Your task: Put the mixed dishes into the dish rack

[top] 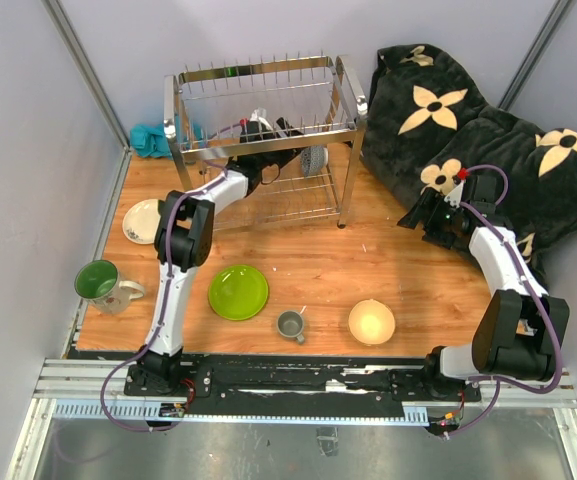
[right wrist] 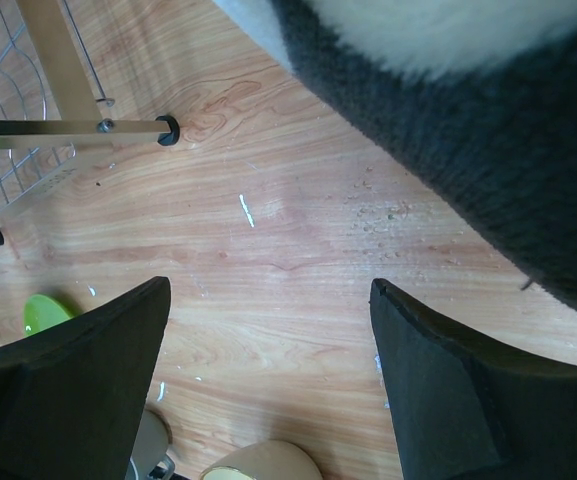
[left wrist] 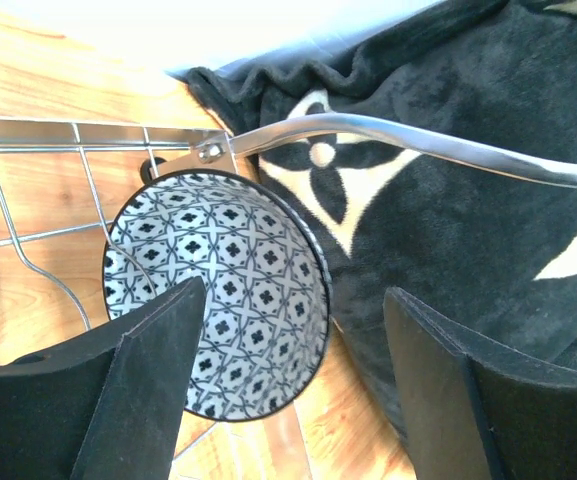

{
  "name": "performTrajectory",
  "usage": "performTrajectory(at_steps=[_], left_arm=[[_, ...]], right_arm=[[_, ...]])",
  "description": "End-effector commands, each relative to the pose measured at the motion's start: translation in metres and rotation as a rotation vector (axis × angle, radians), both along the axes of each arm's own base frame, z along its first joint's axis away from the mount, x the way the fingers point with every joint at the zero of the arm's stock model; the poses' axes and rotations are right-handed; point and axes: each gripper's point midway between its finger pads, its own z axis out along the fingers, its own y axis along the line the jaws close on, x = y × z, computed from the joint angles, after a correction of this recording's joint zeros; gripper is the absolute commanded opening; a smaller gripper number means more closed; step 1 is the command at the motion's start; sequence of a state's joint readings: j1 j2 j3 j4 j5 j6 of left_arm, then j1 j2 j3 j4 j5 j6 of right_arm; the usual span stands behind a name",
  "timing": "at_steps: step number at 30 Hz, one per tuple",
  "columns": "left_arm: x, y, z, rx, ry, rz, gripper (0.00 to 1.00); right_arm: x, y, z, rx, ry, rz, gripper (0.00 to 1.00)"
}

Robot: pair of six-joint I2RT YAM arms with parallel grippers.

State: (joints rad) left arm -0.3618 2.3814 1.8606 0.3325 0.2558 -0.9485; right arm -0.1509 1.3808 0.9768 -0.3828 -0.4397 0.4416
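Bowl [left wrist: 218,295] tilted in rack [top: 268,67] (lwr tier)

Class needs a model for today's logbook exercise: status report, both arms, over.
Left gripper open, inside dish rack lower tier. Blue-patterned small bowl on its side just ahead. Right gripper open, empty, above table. No obstruction seen.

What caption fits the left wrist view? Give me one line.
Open left gripper facing the blue-patterned small bowl, tipped on its side at the dish rack end, black flowered blanket behind.
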Motion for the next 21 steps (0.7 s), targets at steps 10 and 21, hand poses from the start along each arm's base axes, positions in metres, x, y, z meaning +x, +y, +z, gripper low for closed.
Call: performTrajectory(at_steps=[10,21], left_arm=[[-0.047,0.02,0.045,0.063,-0.095,-0.042,0.77],[-0.122,-0.016,0.038,0.094,-0.088,-0.272,0.74]], right_arm=[[-0.002,-0.005,-0.001,0.0,-0.005,-0.004,0.82],[0.008,-0.006,0.0,0.003,-0.012,0.006,0.82]])
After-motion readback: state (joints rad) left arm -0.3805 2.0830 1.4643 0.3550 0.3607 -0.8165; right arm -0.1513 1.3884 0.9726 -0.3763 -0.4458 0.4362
